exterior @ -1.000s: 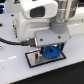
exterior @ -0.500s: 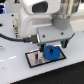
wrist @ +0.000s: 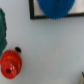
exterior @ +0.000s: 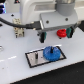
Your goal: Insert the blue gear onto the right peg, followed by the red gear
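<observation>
The blue gear (exterior: 51, 53) lies flat on the grey black-bordered plate (exterior: 33, 60), and the dark tip of the right peg (exterior: 51, 49) shows at its centre. In the wrist view only part of the blue gear (wrist: 58, 7) shows, at the frame's edge. The red gear (exterior: 62, 33) rests on the white table behind the plate. My gripper (exterior: 56, 34) hangs open above the table, with the red gear close to the finger on the exterior view's right. The wrist view has the red gear (wrist: 11, 64) off to one side, beside one dark-green finger (wrist: 2, 30).
A shorter dark pin (exterior: 36, 54) stands on the plate toward the exterior view's left. A small black-and-white fixture (exterior: 19, 32) and a black cable (exterior: 10, 21) sit at the back on the exterior view's left. The white table (exterior: 70, 70) extends around the plate.
My gripper was down at the blue gear a second ago. It has let go, risen, and moved back toward the red gear. The blue gear stays on the plate.
</observation>
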Robot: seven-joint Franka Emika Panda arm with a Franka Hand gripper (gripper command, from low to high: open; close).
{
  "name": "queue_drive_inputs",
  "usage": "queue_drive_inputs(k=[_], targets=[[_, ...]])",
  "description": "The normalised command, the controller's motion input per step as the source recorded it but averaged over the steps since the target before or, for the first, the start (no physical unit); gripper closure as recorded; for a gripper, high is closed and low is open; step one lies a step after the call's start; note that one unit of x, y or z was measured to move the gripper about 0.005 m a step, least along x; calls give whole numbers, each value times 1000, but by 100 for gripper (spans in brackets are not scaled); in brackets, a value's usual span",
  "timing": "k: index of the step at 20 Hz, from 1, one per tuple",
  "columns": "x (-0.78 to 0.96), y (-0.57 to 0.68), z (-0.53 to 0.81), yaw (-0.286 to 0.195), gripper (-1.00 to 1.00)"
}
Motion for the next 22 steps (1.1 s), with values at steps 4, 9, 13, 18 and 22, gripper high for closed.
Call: queue_drive_inputs(k=[4, 9, 13, 18, 22], targets=[[-496, 508, 6, 0, -100], [-450, 511, -17, 0, -100], [-376, 411, -118, 0, -100], [-296, 308, -253, 0, -100], [-182, 160, -334, 0, -100]])
